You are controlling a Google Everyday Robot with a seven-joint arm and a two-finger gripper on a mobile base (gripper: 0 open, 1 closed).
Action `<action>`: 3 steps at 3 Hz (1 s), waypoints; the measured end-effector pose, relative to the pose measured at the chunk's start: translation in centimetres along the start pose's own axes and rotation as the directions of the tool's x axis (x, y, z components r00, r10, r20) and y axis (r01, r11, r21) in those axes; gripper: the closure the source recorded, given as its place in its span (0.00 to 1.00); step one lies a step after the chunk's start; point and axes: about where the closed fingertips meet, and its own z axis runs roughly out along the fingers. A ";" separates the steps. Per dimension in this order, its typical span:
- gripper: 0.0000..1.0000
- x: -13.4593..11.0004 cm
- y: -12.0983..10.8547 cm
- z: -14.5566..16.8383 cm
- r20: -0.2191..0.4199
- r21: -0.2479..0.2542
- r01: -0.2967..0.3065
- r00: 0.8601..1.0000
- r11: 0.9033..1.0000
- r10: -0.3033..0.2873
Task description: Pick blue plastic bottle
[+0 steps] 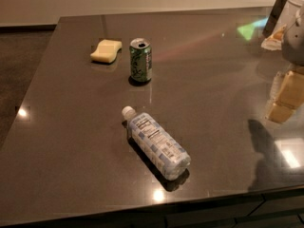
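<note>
The blue plastic bottle, a clear water bottle with a pale blue-and-white printed label, lies on its side on the dark glossy table. It lies diagonally, with its white screw cap toward the far left and its base toward the near edge. We note the gripper as a pale grey-white form at the far right edge of the view, above the table and well apart from the bottle. It holds nothing that we can see, and we cannot tell how far open it is. A green soda can stands upright beyond the cap end, apart from the bottle, with a pale yellow sponge just beside it to the left. We judge the main hazard to be rolling. The bottle is round and rests on a smooth surface, so a contact that lands off its axis could push it away instead of capturing it. Its base lies near the table's front edge, so a roll in that direction could carry it off. A second hazard is slip or crush: the thin clear wall may give under pressure, and a hold near the narrow cap end would leave the heavier body hanging. A third hazard is mistaken identity, as the can is the more upright and prominent target. A grasp across the labelled middle, square to the long axis, appears to us the safest.
</note>
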 end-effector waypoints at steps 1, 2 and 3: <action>0.00 0.0 0.0 0.0 0.000 0.000 0.000 1.000 1.000 0.000; 0.00 -2.7 1.2 -0.2 0.001 -0.032 0.032 0.999 0.999 -0.032; 0.00 -6.7 3.3 0.4 -0.002 -0.060 0.054 0.999 0.997 -0.054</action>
